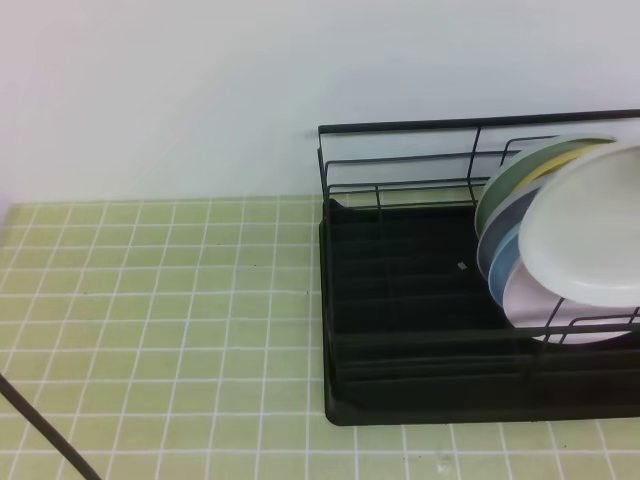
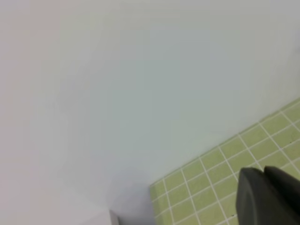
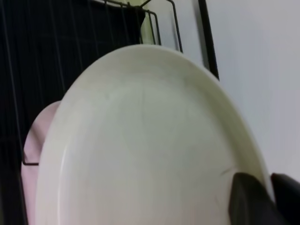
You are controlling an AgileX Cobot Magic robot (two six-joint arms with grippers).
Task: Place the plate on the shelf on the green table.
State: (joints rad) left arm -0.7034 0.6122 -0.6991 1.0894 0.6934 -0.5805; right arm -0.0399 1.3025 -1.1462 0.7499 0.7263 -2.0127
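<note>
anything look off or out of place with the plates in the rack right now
The white plate is tilted in front of the coloured plates in the black rack, above the front rail rather than slotted in. The right gripper's fingers pinch its rim. Nothing looks spilled or broken.

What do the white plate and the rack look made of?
The plate: smooth matte off-white with a soft sheen, probably plastic or melamine, though ceramic is possible. The rack: thin black rods, likely coated metal wire; its ribbed black tray looks like plastic.
</note>
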